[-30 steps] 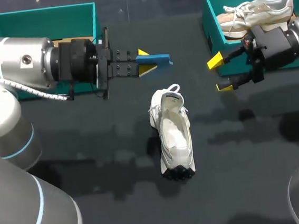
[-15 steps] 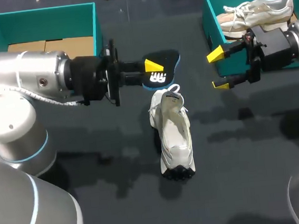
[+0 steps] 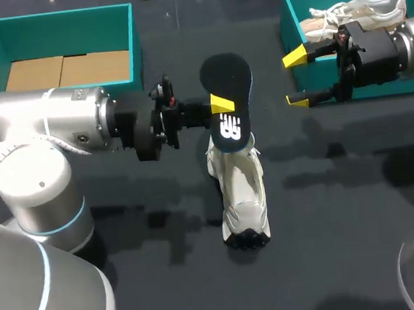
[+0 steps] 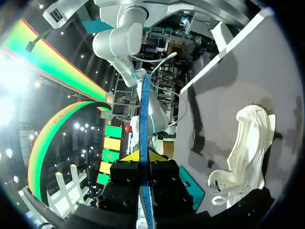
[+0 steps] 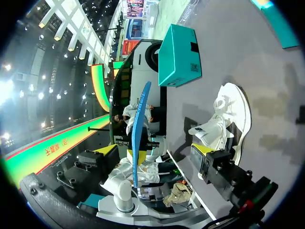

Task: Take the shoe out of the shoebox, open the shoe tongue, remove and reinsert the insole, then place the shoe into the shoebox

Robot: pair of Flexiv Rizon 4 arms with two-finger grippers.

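- The left claw (image 3: 219,107) is clamped on the insole (image 3: 227,87), its yellow-tipped fingers pressing on the two faces near the end that carries a white mark.
- The insole is black on its broad face and blue along its edge. In the left wrist view it stands edge-on between the fingers (image 4: 144,124) – a thin blue strip running straight out ahead of them.
- The white shoe (image 3: 241,188) lies on the dark surface (image 3: 348,244) near the middle, opening upward and held by neither arm.
- From above, the marked end of the insole overlaps the far end of the shoe. The two do not touch.
- The right claw (image 3: 296,79) hangs just in front of the right shoebox (image 3: 287,23). Its fingers are spread wide and have hold of nothing, and it is well apart from the shoe.
- A second shoe (image 3: 358,8), pale with laces, lies inside the right shoebox, partly hidden by the right arm.
- The left shoebox (image 3: 58,17) – teal like the other – stands at the far left of the surface with brown cardboard (image 3: 66,68) flat on its floor.
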